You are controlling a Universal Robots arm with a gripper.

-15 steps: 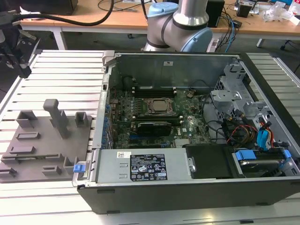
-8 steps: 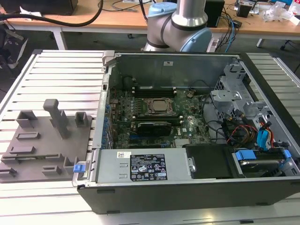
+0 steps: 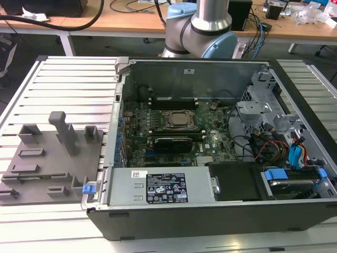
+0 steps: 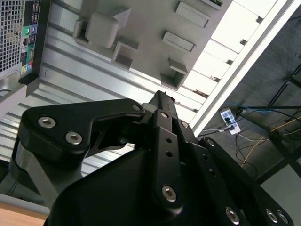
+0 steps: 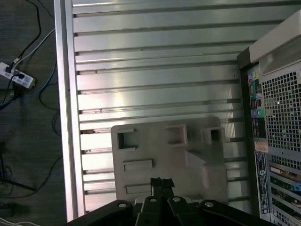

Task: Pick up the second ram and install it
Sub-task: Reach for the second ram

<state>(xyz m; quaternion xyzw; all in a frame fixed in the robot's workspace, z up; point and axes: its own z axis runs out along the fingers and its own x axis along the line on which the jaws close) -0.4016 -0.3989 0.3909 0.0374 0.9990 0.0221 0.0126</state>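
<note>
My gripper (image 5: 162, 182) (image 4: 160, 97) hangs above the grey plastic tray (image 5: 160, 148) (image 4: 146, 19), its two black fingers pressed together with nothing seen between them. In the exterior view that tray (image 3: 52, 174) lies on the slatted table at the left of the open computer case (image 3: 200, 211). Inside the case, the green motherboard (image 3: 210, 143) carries the CPU socket (image 3: 178, 119), with dark memory slots (image 3: 174, 98) on either side of it. The second ram is hidden; I make out no green stick on the tray or between the fingers.
The arm's base (image 3: 210, 23) stands behind the case. The case's rear panel (image 5: 277, 117) rises close beside the tray. Upright blocks (image 3: 66, 132) stick up from the tray. Cables and drive bays (image 3: 284, 153) fill the case's right side. The table's edge (image 5: 63, 117) drops to a floor with cables.
</note>
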